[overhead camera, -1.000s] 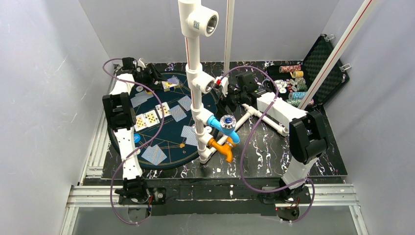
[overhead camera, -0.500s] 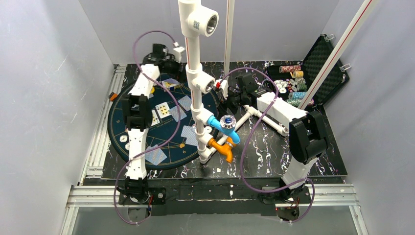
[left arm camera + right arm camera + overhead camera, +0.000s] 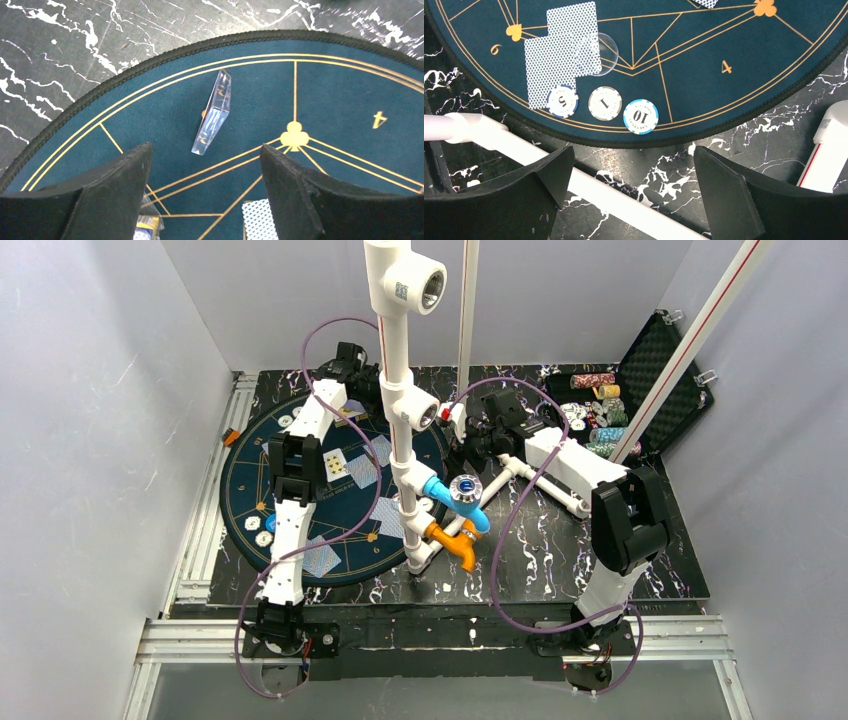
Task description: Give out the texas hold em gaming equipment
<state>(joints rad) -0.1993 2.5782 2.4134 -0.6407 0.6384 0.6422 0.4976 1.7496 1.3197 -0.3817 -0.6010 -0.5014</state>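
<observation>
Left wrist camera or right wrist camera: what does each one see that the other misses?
Only the left wrist view shows a clear plastic slab on the mat. Only the right wrist view shows three chips marked 5, 1 and 10 in a row, a clear round disc and a white pipe. Both show the teal mat with gold lines, the black marbled table, blue-backed cards, and open fingers: the left gripper in one, the right gripper in the other.

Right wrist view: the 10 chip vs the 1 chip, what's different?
The 10 chip has a blue-and-white rim; the 1 chip has a grey-and-white one. The 10 chip ends the row, closest to the edge of the mat; the 1 chip sits mid-row. Both lie flat on the mat, numbers up.
</observation>
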